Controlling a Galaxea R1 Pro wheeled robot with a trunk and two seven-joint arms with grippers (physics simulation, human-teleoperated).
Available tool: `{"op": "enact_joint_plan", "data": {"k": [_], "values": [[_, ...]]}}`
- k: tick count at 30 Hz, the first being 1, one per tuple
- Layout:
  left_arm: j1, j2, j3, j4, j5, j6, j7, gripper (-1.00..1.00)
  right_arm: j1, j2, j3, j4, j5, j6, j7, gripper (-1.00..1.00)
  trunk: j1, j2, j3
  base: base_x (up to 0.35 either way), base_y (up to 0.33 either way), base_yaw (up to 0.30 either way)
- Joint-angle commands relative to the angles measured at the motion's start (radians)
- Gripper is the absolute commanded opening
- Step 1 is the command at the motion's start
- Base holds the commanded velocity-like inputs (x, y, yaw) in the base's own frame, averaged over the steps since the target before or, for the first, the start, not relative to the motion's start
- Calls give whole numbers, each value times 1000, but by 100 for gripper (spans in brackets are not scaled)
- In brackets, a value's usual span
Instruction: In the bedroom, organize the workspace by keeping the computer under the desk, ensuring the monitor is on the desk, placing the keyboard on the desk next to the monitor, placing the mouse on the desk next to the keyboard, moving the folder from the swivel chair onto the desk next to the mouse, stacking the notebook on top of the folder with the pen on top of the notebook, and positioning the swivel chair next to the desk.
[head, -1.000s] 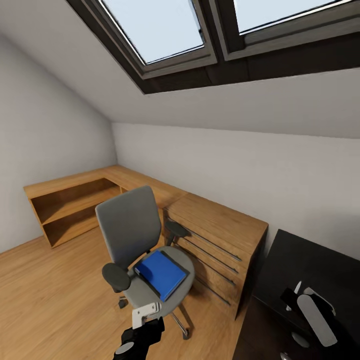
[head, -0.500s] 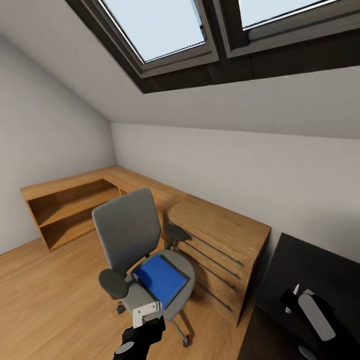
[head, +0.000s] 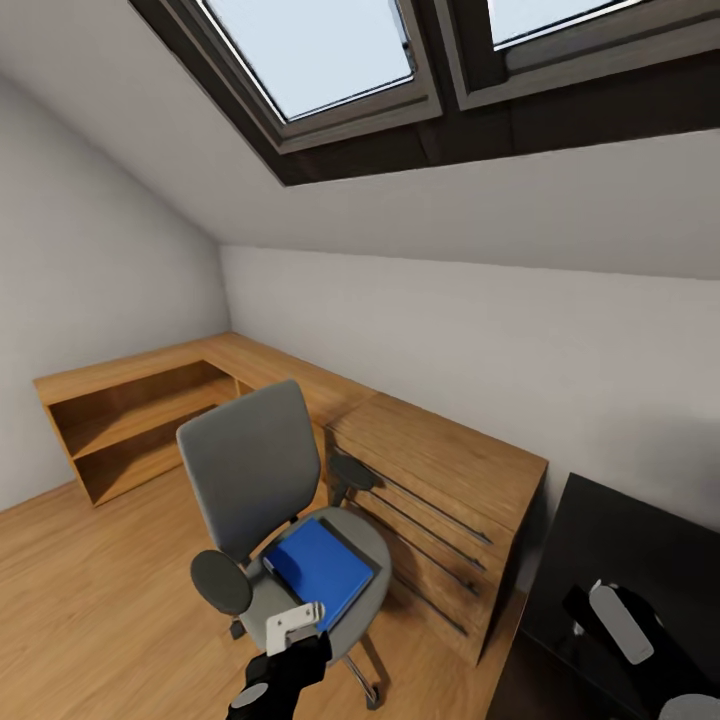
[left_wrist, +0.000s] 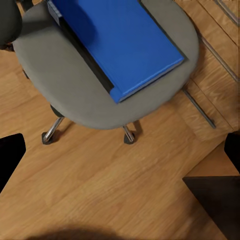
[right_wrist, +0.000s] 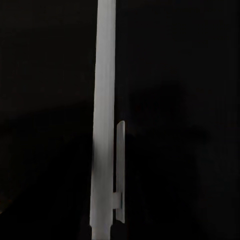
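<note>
The grey swivel chair (head: 250, 465) stands on the wood floor in front of a light-wood drawer chest. The blue folder (head: 320, 568) lies flat on its seat. My left gripper (head: 293, 628) hovers just in front of the seat's near edge. In the left wrist view it (left_wrist: 120, 150) is open above the floor, with the folder (left_wrist: 120, 45) and the seat (left_wrist: 55, 80) beyond it. My right gripper (head: 588, 603) is over the glossy black desk (head: 640, 530) and is open just above the white pen (head: 597, 590). The right wrist view shows the pen (right_wrist: 104, 120) close up against the black top.
The light-wood drawer chest (head: 440, 480) stands between the chair and the desk, against the pale wall. A low wooden shelf unit (head: 130, 420) runs along the left wall. Skylights (head: 310, 50) sit in the sloped ceiling. Open wood floor (head: 90, 600) lies left of the chair.
The whole picture has shifted a little, so the camera has moved. The chair and folder now sit slightly lower and nearer my left gripper. The left arm holds the same pose, but the right arm has moved.
</note>
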Motion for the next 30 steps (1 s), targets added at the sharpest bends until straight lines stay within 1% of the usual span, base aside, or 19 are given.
{"op": "enact_joint_plan", "data": {"k": [1,3,4,7,9,16,25,26,30], "values": [[-1,1,-4,-7,1,6,6,100,-4,0,-1,12,-4,2,-7,-100,0,-1,-1,2,0,0],[-1,2,-14,-12,1,6,7,100,-12,0,0,29,0,1,-7,-100,0,-1,-1,1,0,0],[-1,3,-28,-17,1,6,8,100,-23,1,0,47,7,1,-7,-100,0,-1,-1,0,0,0],[-1,5,-50,-23,0,6,8,100,-43,2,1,86,27,-6,-7,-100,0,-1,-1,0,0,0],[-1,6,-61,-26,0,6,9,100,-59,4,2,119,63,-29,-7,-100,0,-1,-1,0,0,0],[-1,6,-66,-28,0,6,9,100,-63,7,2,130,95,-59,-7,-100,0,-1,-1,0,0,0],[-1,6,-66,-28,0,6,9,100,-64,9,3,131,98,-61,-7,-100,0,-1,-1,0,0,0],[-1,6,-66,-28,0,6,9,100,-64,9,3,131,99,-61,-7,100,0,-1,-1,0,0,0],[-1,6,-66,-28,0,6,9,100,-64,9,4,130,100,-62,-7,100,0,-1,-1,0,0,0]]}}
